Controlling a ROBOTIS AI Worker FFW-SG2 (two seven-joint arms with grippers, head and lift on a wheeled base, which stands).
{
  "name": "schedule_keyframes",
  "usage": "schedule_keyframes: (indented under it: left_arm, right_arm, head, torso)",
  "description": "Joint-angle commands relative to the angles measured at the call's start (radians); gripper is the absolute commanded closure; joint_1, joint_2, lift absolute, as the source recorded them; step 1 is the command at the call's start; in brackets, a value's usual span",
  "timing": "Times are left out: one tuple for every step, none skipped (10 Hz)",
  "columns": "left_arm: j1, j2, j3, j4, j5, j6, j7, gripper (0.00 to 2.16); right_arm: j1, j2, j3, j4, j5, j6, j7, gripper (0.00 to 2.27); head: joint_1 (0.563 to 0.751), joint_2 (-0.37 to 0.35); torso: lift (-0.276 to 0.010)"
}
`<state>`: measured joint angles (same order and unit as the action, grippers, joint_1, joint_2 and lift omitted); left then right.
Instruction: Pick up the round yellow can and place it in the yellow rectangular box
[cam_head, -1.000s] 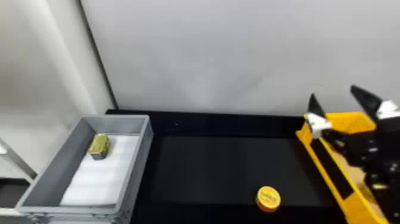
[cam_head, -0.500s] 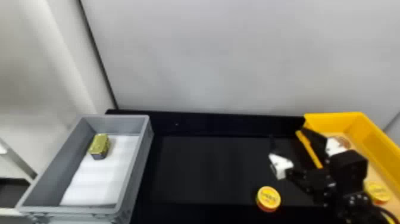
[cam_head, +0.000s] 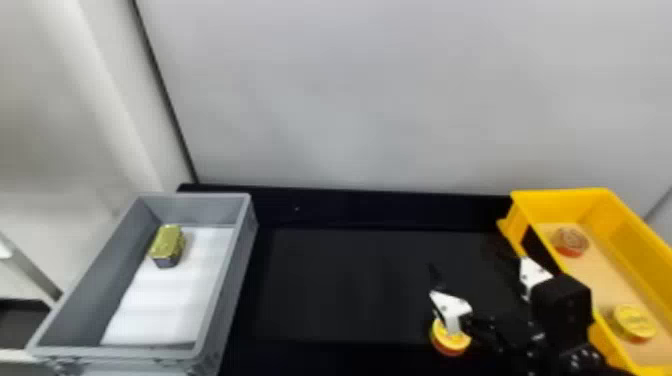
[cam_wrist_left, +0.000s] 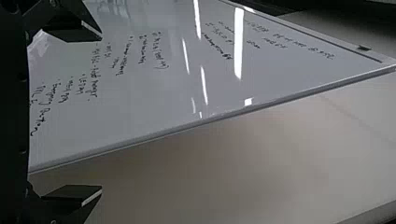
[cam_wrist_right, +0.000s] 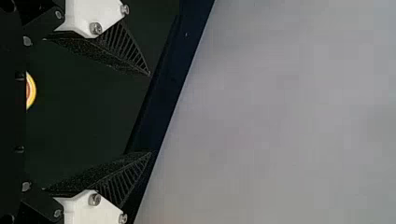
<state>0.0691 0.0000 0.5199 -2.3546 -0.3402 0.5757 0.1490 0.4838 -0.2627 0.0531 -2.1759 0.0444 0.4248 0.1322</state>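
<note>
Black fingers are spread on the left hand (cam_wrist_left: 101, 114), before a whiteboard (cam_wrist_left: 140, 98). A gold tin (cam_head: 168, 243) is enclosed by the grey box (cam_head: 227, 295); beyond its rim, broad black surface (cam_head: 345, 280) is backed by a wall (cam_head: 350, 100). The round yellow can (cam_head: 449, 345) is partly hidden by the spread right hand (cam_head: 465, 254). It is separated by a raised side from two cans (cam_head: 634, 322) inside the yellow rectangular box (cam_head: 560, 193).

It's the crate (cam_head: 237, 270) at nine o'clock, tin (cam_head: 169, 240) inside towards twelve! Can (cam_head: 459, 343) on the table (cam_head: 345, 285) at four, box (cam_head: 560, 196) at three, holding a second can (cam_head: 570, 240) towards eleven, a third can (cam_head: 634, 321) towards five; wall (cam_head: 380, 100) behind, twelve!
</note>
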Motion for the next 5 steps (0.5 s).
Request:
schedule_keyframes:
  left_arm:
    - [0.0, -0.003, 0.005, 0.0, 0.001, 0.001, -0.002, 0.13]
    - [0.0, -0.003, 0.006, 0.0, 0.001, 0.0, -0.002, 0.13]
    - [0.001, -0.003, 0.011, 0.0, 0.001, 0.001, -0.005, 0.13]
    - [0.005, -0.003, 0.017, -0.002, 0.003, 0.0, -0.006, 0.13]
    - [0.006, -0.003, 0.017, -0.002, 0.003, 0.0, -0.006, 0.12]
  right_arm:
    - [0.027, -0.012, 0.002, -0.012, 0.008, 0.017, 0.006, 0.23]
    - [0.036, -0.02, -0.006, -0.004, 0.02, 0.019, 0.021, 0.23]
    - [0.055, -0.026, -0.024, 0.001, 0.032, 0.003, 0.05, 0.23]
    - [0.078, -0.023, -0.045, -0.001, 0.045, 0.003, 0.078, 0.23]
    - [0.093, -0.021, -0.061, 0.01, 0.046, 0.008, 0.086, 0.23]
  head:
    - [0.694, 0.014]
    - [0.694, 0.014]
    - [0.694, 0.014]
    - [0.694, 0.014]
    - [0.694, 0.014]
  torso:
    - [-0.09]
    - [-0.09]
    - [-0.09]
    - [-0.09]
    - [-0.09]
